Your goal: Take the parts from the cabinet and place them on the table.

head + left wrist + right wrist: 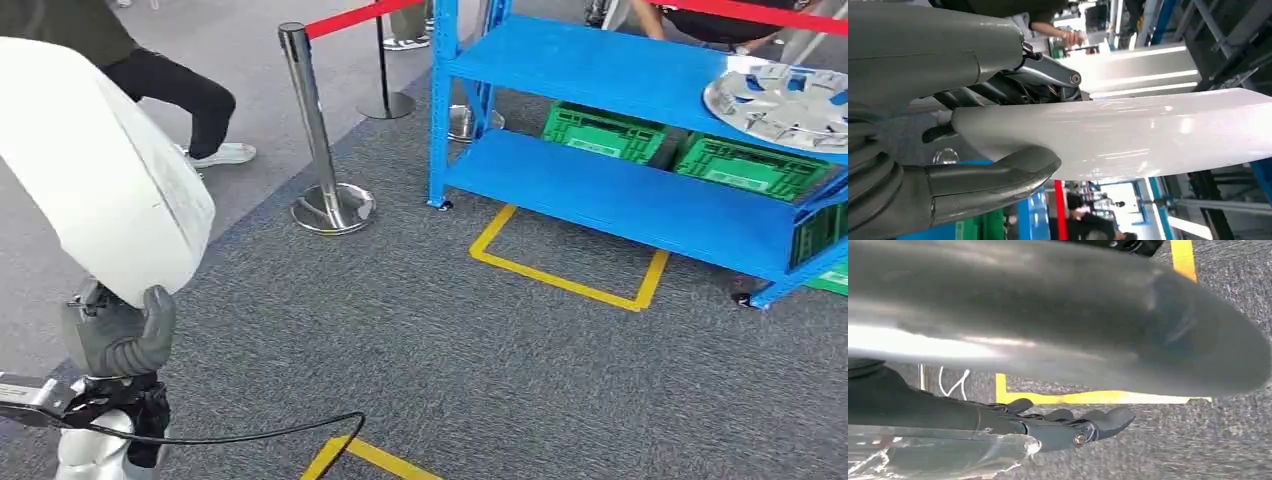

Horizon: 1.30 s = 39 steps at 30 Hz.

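Two green crates point(603, 132) sit side by side behind the lower shelf of your blue rack point(620, 195); whatever is inside them cannot be made out from the head view. On the shelf above, toward the right end, a silver wheel cover point(782, 103) lies flat. You are carrying a large white curved part point(90, 165) at lower left, well apart from the rack. Your left hand point(120, 335) grips its edge, grey thumb pressed on one face and darker fingers point(1013, 87) on the other, as the left wrist view shows. Your right hand point(1068, 427) hangs over grey carpet and yellow floor tape point(1088, 397), fingers curled loosely, holding nothing that can be seen.
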Available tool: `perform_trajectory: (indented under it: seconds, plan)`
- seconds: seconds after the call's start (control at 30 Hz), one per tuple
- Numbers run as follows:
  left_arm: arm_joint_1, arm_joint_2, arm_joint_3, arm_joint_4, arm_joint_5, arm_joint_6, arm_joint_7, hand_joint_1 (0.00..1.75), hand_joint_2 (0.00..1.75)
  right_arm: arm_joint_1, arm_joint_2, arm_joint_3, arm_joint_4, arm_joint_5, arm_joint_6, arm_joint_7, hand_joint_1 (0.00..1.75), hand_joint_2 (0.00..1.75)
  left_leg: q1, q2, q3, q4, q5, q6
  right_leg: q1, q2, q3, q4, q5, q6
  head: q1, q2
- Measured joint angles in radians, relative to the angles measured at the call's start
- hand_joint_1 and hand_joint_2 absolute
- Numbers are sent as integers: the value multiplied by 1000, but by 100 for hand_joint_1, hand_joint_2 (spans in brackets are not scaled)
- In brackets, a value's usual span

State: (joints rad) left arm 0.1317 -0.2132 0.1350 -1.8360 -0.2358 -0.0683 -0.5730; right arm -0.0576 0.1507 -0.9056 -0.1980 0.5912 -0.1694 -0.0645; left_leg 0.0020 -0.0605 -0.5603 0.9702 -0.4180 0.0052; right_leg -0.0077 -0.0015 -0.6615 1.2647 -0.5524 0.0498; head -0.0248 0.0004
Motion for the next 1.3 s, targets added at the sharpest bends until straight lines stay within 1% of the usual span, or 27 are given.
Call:
perform_trajectory:
  seconds: [0.03,0.07,0.1,0.17,0.23,0.27,0.3,0.33,0.4,0.47,0.5,0.57,0.6,0.63,0.67,0.77,0.8,0.83,0.9,0.93,1.0,1.07,1.1,1.13,1.2,1.27,1.3]
  plan:
    - [1,0,2,0,4,0,0,175,175,-1,0,0,0,2,0,0,0,0,0,-14,0,0,2,-2,-1,8,44,-83,43,-4,0,0]
    - [2,0,4,0,9,-1,-3,175,175,-1,0,0,0,4,0,0,0,0,1,-28,0,1,3,-5,-3,38,94,-180,85,-8,0,0]
    - [2,1,7,0,16,-3,-6,175,175,-1,0,0,0,7,-2,-1,0,0,0,-37,-3,2,5,-10,-7,93,122,-237,83,-13,0,0]
    - [3,2,16,0,24,-11,-12,175,175,-4,3,0,0,11,-4,-4,0,0,2,-58,-20,7,13,-24,-7,87,128,-254,80,-11,-1,0]
    - [9,4,26,0,27,-16,-14,175,175,-7,5,0,0,13,-5,-7,0,0,9,-79,-28,5,23,-39,-1,69,123,-250,86,-20,-1,0]
    - [12,6,31,0,28,-16,-14,175,175,-8,10,0,0,13,-6,-10,0,0,9,-67,-32,8,18,-43,-9,51,124,-260,93,-30,-1,0]
    - [10,6,34,0,29,-16,-15,175,175,-9,10,0,0,13,-8,-12,0,0,2,-3,-44,33,-5,-49,-7,39,124,-262,96,-36,-9,0]
    - [6,6,37,0,29,-17,-16,175,175,-7,11,0,0,13,-7,-13,0,0,2,28,-72,90,-44,-55,-5,25,122,-263,97,-40,-15,0]
    - [6,7,39,1,29,-18,-16,175,175,-4,11,0,0,14,-8,-14,0,0,5,46,-147,254,-121,-62,-3,-8,117,-262,98,-42,-14,0]
    - [8,8,42,3,29,-18,-16,175,175,-4,11,0,0,13,-9,-14,0,0,7,47,-175,320,-131,-65,-3,-39,114,-262,98,-42,-14,0]
    - [9,9,43,4,29,-18,-16,175,175,-5,12,0,0,14,-9,-14,0,0,8,49,-152,285,-102,-66,-3,-53,114,-262,99,-41,-14,0]
    - [8,10,45,4,29,-19,-16,175,175,-8,14,0,0,13,-8,-14,0,0,7,74,-54,118,-21,-62,-4,-78,117,-262,98,-38,-14,0]
    - [7,10,45,4,31,-21,-16,175,175,-10,15,0,0,13,-8,-16,0,0,5,123,-8,44,0,-58,0,-86,120,-262,97,-34,-15,0]
    - [1,10,45,4,32,-24,-16,175,175,-9,16,0,0,12,-7,-18,0,0,-4,144,8,1,-11,-53,10,-96,116,-253,92,-25,-19,0]
    - [-1,10,45,4,33,-29,-16,175,175,-9,16,0,0,12,-8,-19,0,0,-2,132,-1,10,-9,-35,11,-107,116,-258,95,-20,-13,0]
    - [-6,11,48,8,30,-42,-15,175,175,-14,18,0,0,1,-19,-18,0,0,-2,95,-8,4,0,-12,6,-132,123,-261,93,-3,-15,0]
    - [-10,10,47,9,28,-45,-15,175,175,-16,18,0,0,-3,-23,-19,0,0,2,87,-10,4,3,-8,3,-71,114,-244,76,5,-10,0]
    - [-20,8,45,11,27,-47,-15,175,175,-16,20,-1,0,-6,-27,-19,0,0,3,76,-12,4,5,-4,1,-27,96,-197,42,6,-6,0]
    - [-35,2,41,19,26,-52,-15,175,175,-14,21,-6,0,-14,-34,-19,0,0,1,50,-18,4,9,4,3,-2,17,-20,-43,5,-2,0]
    - [-38,1,40,23,26,-52,-14,175,175,-13,24,-10,0,-17,-37,-19,0,0,-1,38,-20,4,10,6,3,-1,-14,44,-64,5,-2,0]
    - [-44,-1,38,33,23,-55,-13,175,175,-13,26,-13,0,-24,-41,-20,0,0,-1,10,-21,5,13,5,3,0,-13,36,-32,2,-2,0]
    - [-51,-4,35,40,20,-55,-13,175,175,-15,27,-17,0,-25,-43,-22,0,0,0,-20,-20,5,17,0,0,15,66,-132,62,-4,-2,0]
    - [-55,-5,34,42,19,-56,-12,175,175,-15,27,-18,0,-25,-43,-23,0,0,1,-32,-21,7,18,-3,-4,59,108,-218,96,-5,-2,0]
    - [-61,-6,31,45,18,-56,-12,175,175,-15,28,-19,0,-26,-44,-23,0,0,-5,-43,-29,13,19,-11,-11,105,121,-253,79,-6,-2,0]
    - [-66,-6,26,48,17,-57,-11,175,175,-19,30,-22,0,-26,-45,-23,0,0,2,-62,-38,12,27,-22,-4,85,121,-250,83,-10,-2,0]
    - [-66,-6,26,52,17,-58,-10,175,175,-21,35,-26,0,-27,-46,-23,0,0,6,-86,-46,8,36,-38,-6,61,120,-254,92,-27,-3,0]
    - [-65,-6,26,52,17,-58,-10,175,175,-22,37,-26,0,-29,-46,-24,0,0,4,-51,-48,16,27,-39,-8,46,122,-259,96,-34,-3,0]
